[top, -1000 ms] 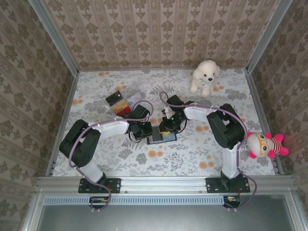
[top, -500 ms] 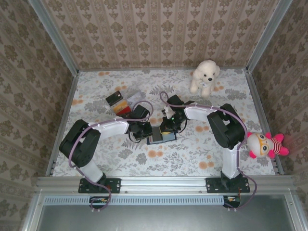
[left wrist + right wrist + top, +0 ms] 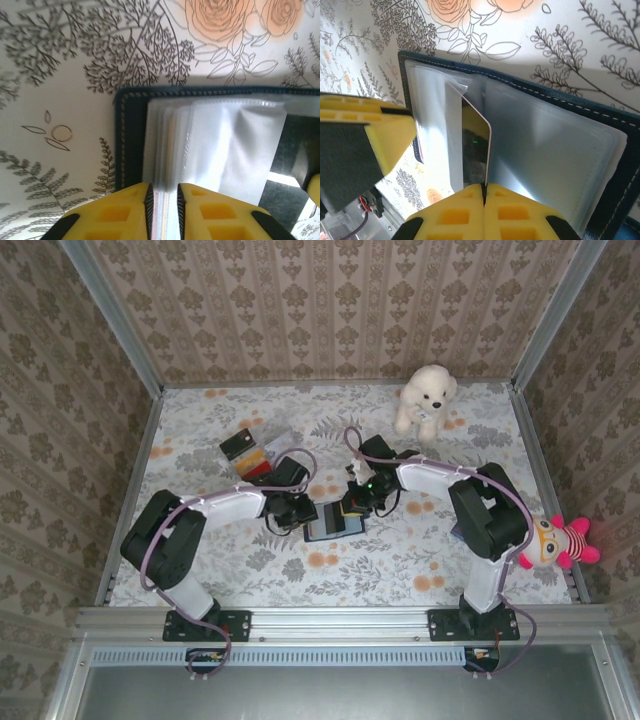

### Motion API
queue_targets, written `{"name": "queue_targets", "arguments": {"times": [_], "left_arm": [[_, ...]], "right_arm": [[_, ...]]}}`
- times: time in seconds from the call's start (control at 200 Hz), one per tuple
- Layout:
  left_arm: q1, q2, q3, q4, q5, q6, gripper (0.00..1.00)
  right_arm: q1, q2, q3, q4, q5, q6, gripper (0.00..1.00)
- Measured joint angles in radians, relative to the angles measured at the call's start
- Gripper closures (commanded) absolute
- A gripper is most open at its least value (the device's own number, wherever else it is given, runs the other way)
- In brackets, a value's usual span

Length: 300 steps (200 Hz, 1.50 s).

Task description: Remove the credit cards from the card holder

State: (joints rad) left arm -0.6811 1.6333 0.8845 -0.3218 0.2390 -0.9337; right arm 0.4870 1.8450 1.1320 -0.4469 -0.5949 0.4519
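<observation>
**Card pull: right gripper (image 3: pixel 483 192) clamped on a credit card (image 3: pixel 476 145)**

My right gripper is pinched tight on one edge of the credit card. The card stands on edge among the clear sleeves (image 3: pixel 210 145) (its colour I cannot make out; the face looks dark and glossy). My left gripper (image 3: pixel 162 200) sits astride the edge of those sleeves, jaws a narrow slit apart. I cannot tell whether they pinch the plastic.

Both grippers work over the card holder (image 3: pixel 335 526). It lies open near the middle of the table (image 3: pixel 400 570), navy cover down and sleeves fanned upward.

Toward the far left corner, three cards (image 3: pixel 250 457), black, yellow-orange and red, lie in a loose overlapping row. They are just beside a clear plastic box (image 3: pixel 281 440). A white plush dog (image 3: pixel 428 398) sits at the far edge, right of centre. A pink-and-white doll (image 3: pixel 555 542) lies at the right edge, close to my right arm.
</observation>
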Motion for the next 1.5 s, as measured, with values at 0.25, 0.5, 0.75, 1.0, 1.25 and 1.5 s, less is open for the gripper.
{"name": "queue_targets", "arguments": {"times": [0.25,0.5,0.75,1.0,1.25,1.5], "left_arm": [[0.058,-0.085,0.0,-0.007,0.001,0.019,0.45],[0.106,-0.173,-0.049,0.012,0.021,0.03,0.12],[0.16,-0.204,-0.109,0.051,0.091,0.039,0.0],[0.165,-0.207,-0.135,0.202,0.213,0.036,0.0],[0.119,-0.206,-0.102,0.32,0.32,0.029,0.02],[0.103,-0.146,-0.055,0.563,0.433,-0.087,0.38]], "right_arm": [[-0.039,-0.064,-0.08,0.042,-0.035,0.027,0.98],[-0.05,-0.106,-0.106,0.076,-0.053,0.053,0.98],[-0.077,-0.171,-0.106,0.077,-0.085,0.053,0.98],[-0.116,-0.171,-0.105,0.13,-0.205,0.107,0.99],[-0.169,-0.171,-0.097,0.307,-0.367,0.243,0.99],[-0.197,-0.199,-0.091,0.466,-0.474,0.391,1.0]]}}
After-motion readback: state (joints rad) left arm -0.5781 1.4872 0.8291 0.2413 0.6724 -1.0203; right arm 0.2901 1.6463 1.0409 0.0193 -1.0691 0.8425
